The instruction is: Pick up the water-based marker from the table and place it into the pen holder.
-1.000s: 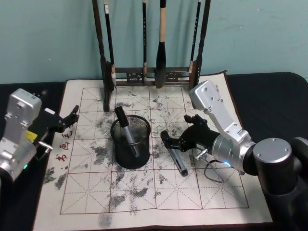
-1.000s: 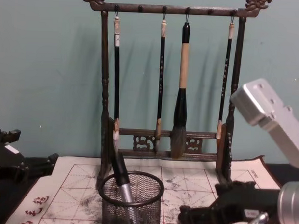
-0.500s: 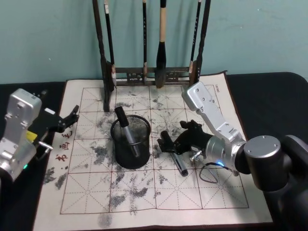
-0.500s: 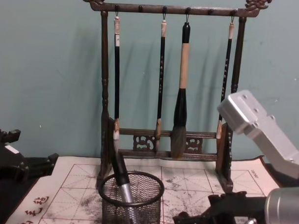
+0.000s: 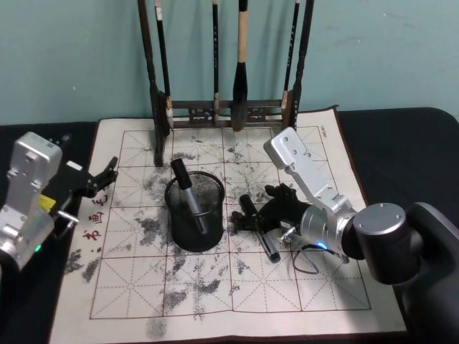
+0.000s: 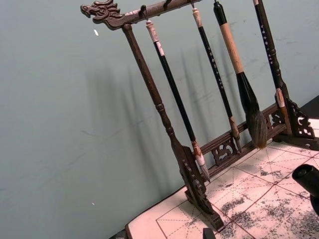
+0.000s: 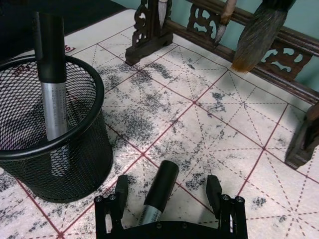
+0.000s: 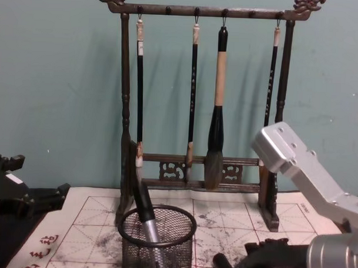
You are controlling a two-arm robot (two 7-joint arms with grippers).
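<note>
Looking down at the stained mat (image 5: pixel 215 287) on the black counter (image 5: pixel 401 136), I see my right hand (image 5: pixel 247 213) set low over the marker (image 5: pixel 269 247), which lies flat on the mat just right of the mesh pen holder (image 5: pixel 193 233). Its two fingers (image 7: pixel 121 188) stand apart on either side of the marker's dark cap end, released and not gripping it. A second marker (image 5: pixel 185 188) leans inside the pen holder, while my left hand (image 5: pixel 100 178) sits parked at the mat's left edge, fingers spread and holding nothing, with the brush rack (image 5: pixel 222 111) at the back.
</note>
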